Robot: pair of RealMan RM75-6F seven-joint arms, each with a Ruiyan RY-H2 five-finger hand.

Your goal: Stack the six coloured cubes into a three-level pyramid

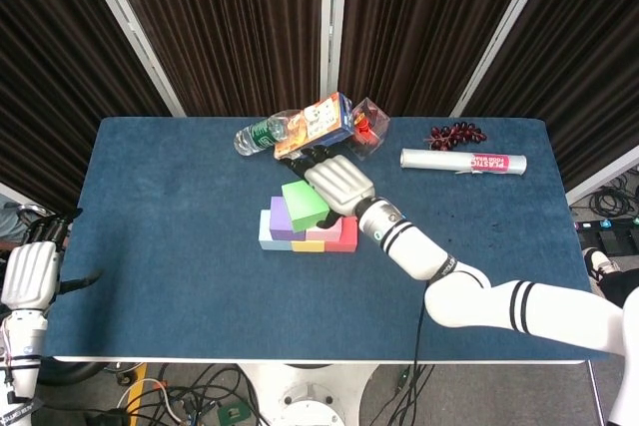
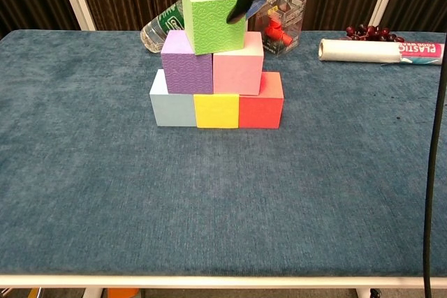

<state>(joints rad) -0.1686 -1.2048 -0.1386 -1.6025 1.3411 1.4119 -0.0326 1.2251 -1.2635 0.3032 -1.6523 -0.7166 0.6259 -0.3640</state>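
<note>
Right robot hand (image 1: pixel 339 184) is touching the green cube (image 2: pixel 212 16) atop the pyramid, fingers (image 2: pixel 243 6) on its right side; grip unclear. Purple cube (image 2: pixel 186 61) and pink cube (image 2: pixel 237 63) sitting below it. Clear box (image 2: pixel 281 22) behind is holding something red. Left robot hand (image 1: pixel 30 273) is hanging open off the desk (image 2: pixel 223 200).

Embossed, perhaps foam green cube (image 2: pixel 211 17)

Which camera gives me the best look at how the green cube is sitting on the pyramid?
The chest view. It shows the green cube from the side, resting across the purple cube and pink cube, with a dark fingertip at its right edge. In the head view the right hand crowds it from above.
</note>
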